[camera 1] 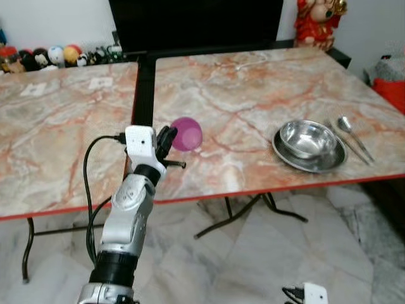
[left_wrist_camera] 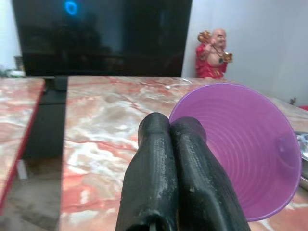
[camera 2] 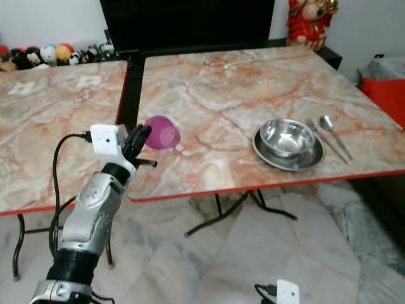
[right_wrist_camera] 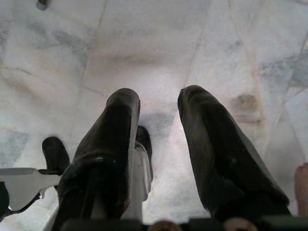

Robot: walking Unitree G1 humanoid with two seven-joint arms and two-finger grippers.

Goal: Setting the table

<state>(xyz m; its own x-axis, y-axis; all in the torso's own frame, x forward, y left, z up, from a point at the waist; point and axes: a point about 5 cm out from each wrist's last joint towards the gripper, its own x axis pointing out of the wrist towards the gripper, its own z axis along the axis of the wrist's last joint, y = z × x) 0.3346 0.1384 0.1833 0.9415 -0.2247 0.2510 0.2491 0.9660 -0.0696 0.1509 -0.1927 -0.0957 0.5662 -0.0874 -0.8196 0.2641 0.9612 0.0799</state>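
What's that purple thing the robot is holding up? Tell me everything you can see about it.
It is a purple plastic cup, cone-shaped and slightly see-through, with fine rings showing on its inner wall. It is tipped on its side, its open mouth facing back toward the robot's left gripper, whose two black fingers are pressed together on its rim. It sits over the near left part of the marble-patterned table, left of the steel bowl. It does not touch the tabletop.
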